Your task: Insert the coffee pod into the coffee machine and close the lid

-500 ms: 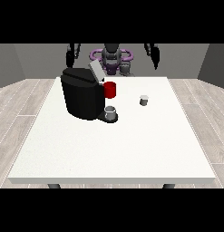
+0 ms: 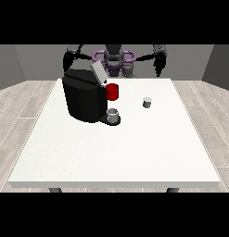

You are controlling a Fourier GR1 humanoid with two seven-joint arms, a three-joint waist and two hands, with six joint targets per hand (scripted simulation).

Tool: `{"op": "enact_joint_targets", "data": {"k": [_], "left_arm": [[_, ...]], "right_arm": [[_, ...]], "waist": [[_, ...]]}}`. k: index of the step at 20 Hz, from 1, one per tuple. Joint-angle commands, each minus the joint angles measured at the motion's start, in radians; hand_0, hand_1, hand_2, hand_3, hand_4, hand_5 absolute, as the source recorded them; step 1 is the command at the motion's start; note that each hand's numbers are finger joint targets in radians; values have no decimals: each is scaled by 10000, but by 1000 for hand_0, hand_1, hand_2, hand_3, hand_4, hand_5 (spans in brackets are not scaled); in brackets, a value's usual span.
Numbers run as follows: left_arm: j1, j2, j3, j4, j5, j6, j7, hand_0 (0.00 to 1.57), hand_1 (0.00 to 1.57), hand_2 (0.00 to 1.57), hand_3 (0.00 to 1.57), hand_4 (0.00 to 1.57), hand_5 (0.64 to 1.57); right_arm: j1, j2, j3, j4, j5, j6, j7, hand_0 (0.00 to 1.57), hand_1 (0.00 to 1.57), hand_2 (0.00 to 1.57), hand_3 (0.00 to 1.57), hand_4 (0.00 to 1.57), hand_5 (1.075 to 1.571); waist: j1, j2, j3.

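Robot hand at the view's right raised over the desk's far edge, holding nothing; finger state can't tell. Robot hand at the view's left raised behind the coffee machine; can't tell either. Coffee pod upright on the desk, forward of and slightly inboard from the right-side hand, clearly nearer it. Machine lid tilted open, left of pod

Bare test room, lab-like. I stand behind a large white table on pale wood-plank floor, plain grey walls behind me. Only domestic touch: a black coffee machine on the table. No furniture or cabinets tell kitchen or home.
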Motion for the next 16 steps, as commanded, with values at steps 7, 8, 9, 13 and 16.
{"op": "enact_joint_targets", "data": {"k": [7, 8, 9, 13, 16], "left_arm": [[-2624, 2052, 894, 2484, -833, -973, 374, 0, 0, 0, 0, 0, 1571], [-2431, 2313, 929, 3001, -966, -1185, -391, 0, 0, 0, 0, 0, 1571], [-2314, 1825, 440, 2979, -1310, -991, 413, 0, 0, 0, 0, 0, 1571], [-3179, 1995, 640, 4307, -1727, -845, -557, 0, 0, 0, 0, 0, 1571], [-3618, 1984, 553, 5125, -1903, -1122, -471, 0, 0, 0, 0, 0, 1571]], "right_arm": [[-823, 219, 774, -421, 1025, -424, -88, 0, 0, 0, 0, 0, 1571], [-1060, 320, 695, -555, 1096, -667, 126, 0, 0, 0, 0, 0, 1571], [-688, 209, 871, -510, 1167, -438, 283, 0, 0, 0, 0, 0, 1571], [-1069, 677, 1020, -344, 1237, -761, -13, 0, 0, 0, 0, 0, 1571], [-1400, 545, 997, -560, 1243, -603, 930, 0, 0, 0, 0, 0, 1571]], "waist": [[-1482, 1430, -25], [-1202, 1642, -29], [-1331, 1175, -25], [-1384, 2004, -26], [-1507, 1993, -28]]}}
